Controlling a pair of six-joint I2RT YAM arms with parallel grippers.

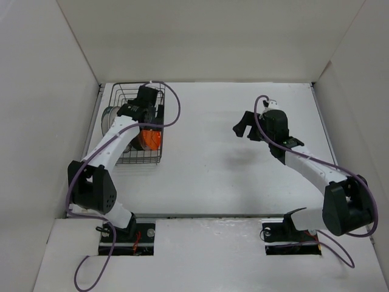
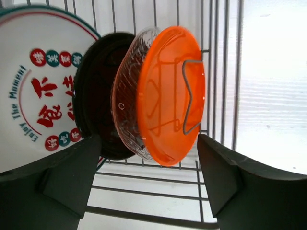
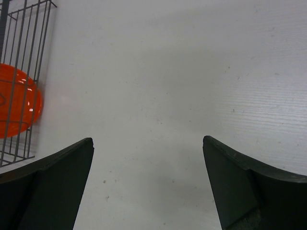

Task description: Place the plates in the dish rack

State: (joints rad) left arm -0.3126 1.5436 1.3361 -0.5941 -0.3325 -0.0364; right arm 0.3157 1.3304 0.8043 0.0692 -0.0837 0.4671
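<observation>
Orange plate [image 2: 170, 96]: standing on edge in the dish rack [image 1: 124, 97], straight ahead of the left pincer [image 2: 148, 143], its lower rim just above the gap between the fingers. A bent divider wire [image 2: 184, 96] crosses its near face.

Behind it, stepping away to the pincer's left, all upright:
- clear plate [image 2: 128, 96], close against the orange one
- black plate [image 2: 96, 96]
- white plate with red markings [image 2: 38, 86], farthest left

Left pincer: jaws wide, one finger either side of the stack and below it. Neither finger touches a plate; nothing gripped.

Right pincer [image 3: 147, 140]: jaws spread wide, nothing between them, only the bare white table [image 3: 168, 72] below and ahead. The rack sits well off to its left, with the orange plate showing through the wires.
</observation>
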